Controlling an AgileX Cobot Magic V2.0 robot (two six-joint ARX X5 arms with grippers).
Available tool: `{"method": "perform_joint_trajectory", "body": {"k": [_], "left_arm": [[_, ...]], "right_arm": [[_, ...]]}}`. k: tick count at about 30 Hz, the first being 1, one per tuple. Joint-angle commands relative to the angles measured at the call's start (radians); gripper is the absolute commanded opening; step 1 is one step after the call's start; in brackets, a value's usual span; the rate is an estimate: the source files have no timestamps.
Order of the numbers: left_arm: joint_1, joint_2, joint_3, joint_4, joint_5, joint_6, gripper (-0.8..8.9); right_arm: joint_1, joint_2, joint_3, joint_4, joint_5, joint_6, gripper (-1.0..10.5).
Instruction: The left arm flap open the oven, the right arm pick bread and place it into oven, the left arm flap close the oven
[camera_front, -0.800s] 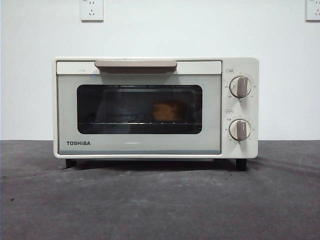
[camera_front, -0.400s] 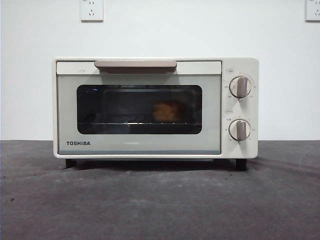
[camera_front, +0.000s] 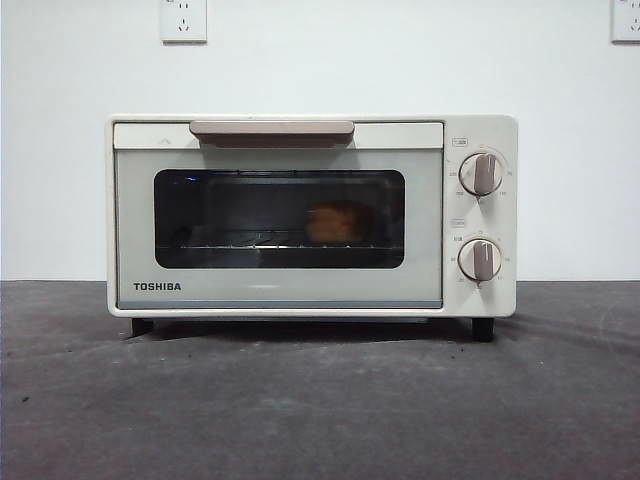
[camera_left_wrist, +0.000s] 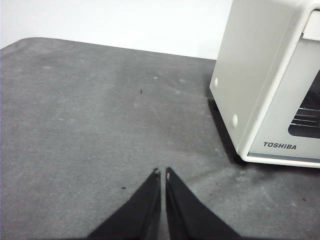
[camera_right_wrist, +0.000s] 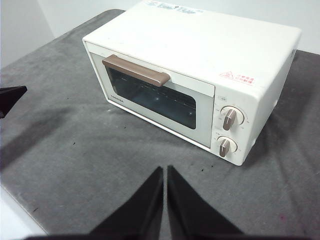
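- The cream-white boxy TOSHIBA toaster oven (camera_front: 311, 215) stands on the dark grey felt-like table (camera_front: 320, 400), its door shut and the beige bar handle (camera_front: 271, 129) at the top.
- The small golden-orange loaf of bread (camera_front: 335, 222) sits on the wire rack (camera_front: 230, 243) inside, seen through the dark glass window, right of centre.
- The left gripper (camera_left_wrist: 161, 172) hangs over bare table beside the oven's side wall, jaws pressed nearly together, holding nothing.
- The right gripper (camera_right_wrist: 165, 170) hovers in front of the oven, well apart, jaws likewise closed and empty.
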Motion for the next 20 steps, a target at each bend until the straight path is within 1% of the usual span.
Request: {"method": "perform_joint_trajectory", "body": {"k": [1, 18, 20], "left_arm": [[-0.001, -0.001, -0.020, -0.007, -0.005, 0.008, 0.25], [-0.001, -0.001, -0.020, -0.007, -0.005, 0.008, 0.25], [-0.001, -0.001, -0.020, -0.007, -0.005, 0.008, 0.25]], "right_arm": [[0.008, 0.003, 0.018, 0.012, 0.001, -0.007, 0.1], [0.008, 0.003, 0.018, 0.012, 0.001, -0.008, 0.1], [0.003, 0.001, 0.016, 0.013, 0.019, -0.018, 0.1]]}}
